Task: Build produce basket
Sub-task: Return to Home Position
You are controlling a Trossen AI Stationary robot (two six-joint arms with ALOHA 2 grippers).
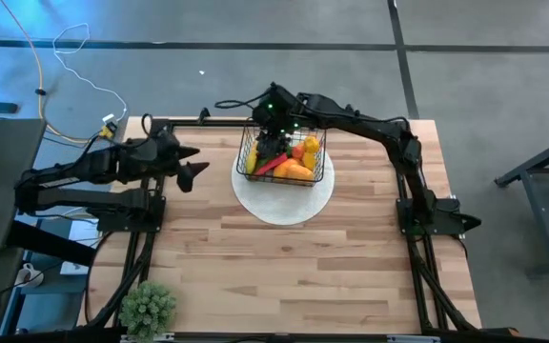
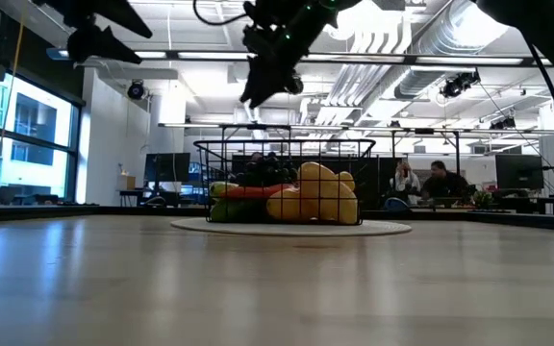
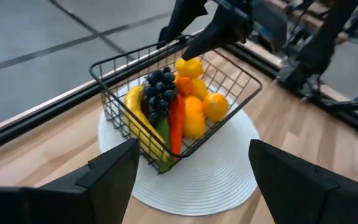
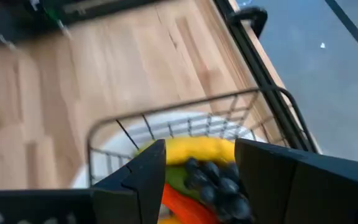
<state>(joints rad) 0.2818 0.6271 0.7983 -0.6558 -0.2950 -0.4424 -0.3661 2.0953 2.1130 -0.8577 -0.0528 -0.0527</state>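
The black wire basket stands on a white round plate at the table's far middle. The produce lies inside it: a yellow banana, dark grapes, a red chili, oranges, a lemon and a bit of green cucumber. My right gripper hangs open just above the basket's far left part, over the grapes and banana, with nothing between its fingers. My left gripper is raised to the left of the basket, open and empty, pointing at it.
A green bushy potted plant stands at the table's near left corner. Bare wood stretches from the plate to the near edge. Black frame rails run along the far edge. People sit far off in the room behind.
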